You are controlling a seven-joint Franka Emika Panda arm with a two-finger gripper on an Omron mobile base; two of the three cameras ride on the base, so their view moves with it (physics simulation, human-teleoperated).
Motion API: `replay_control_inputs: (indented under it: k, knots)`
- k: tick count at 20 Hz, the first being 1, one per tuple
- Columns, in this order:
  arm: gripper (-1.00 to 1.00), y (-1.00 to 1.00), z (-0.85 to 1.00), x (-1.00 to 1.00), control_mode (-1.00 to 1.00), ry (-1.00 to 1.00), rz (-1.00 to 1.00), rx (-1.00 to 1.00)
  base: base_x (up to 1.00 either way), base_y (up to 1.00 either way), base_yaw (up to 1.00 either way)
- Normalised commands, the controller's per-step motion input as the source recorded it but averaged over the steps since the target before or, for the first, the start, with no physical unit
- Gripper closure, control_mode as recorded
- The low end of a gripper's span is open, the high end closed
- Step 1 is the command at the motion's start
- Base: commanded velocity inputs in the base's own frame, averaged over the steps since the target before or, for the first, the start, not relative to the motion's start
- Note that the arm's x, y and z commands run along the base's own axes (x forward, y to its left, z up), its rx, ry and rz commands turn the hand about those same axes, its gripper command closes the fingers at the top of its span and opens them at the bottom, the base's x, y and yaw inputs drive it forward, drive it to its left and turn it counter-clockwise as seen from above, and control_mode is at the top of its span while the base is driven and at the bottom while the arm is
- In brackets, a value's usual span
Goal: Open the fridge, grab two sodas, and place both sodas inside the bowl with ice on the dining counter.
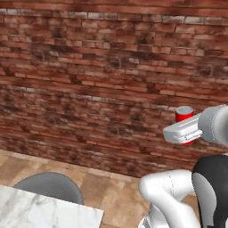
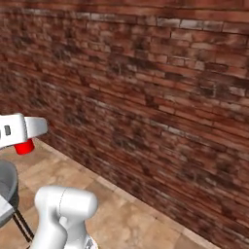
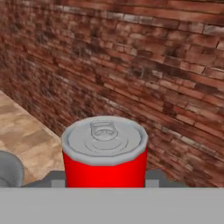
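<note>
- Brick wall [image 1: 89,67] fills the background; one marble surface [image 1: 40,211] corner at 7 o'clock, one grey stool [image 1: 49,186].
- One red can [image 3: 104,157], upright, clasped in the gripper [image 3: 105,178], at 3 o'clock in the left base view.

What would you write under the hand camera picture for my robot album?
The gripper holds a red soda can upright before a brick wall.

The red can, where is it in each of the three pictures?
Left base view: the red can sits at the right, behind the white gripper, against the brick wall.
Right base view: its red base peeks out at the far left, under the white hand.
Hand view: bottom centre, close up, silver top showing.
Shared landmark: the brick wall.
</note>
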Motion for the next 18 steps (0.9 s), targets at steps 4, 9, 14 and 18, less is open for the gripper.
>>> replay_control_inputs:
  k: [4,9,14,18]
  knots:
    - [1.00,0.00,0.00,0.00,1.00,0.00,0.00,0.00,0.74,-0.32,0.49]
    - [1.00,0.00,0.00,0.00,1.00,0.00,0.00,0.00,0.68,-0.34,0.50]
    - [1.00,0.00,0.00,0.00,1.00,0.00,0.00,0.00,0.64,-0.30,0.53]
    - [1.00,0.00,0.00,0.00,1.00,0.00,0.00,0.00,0.59,-0.28,0.54]
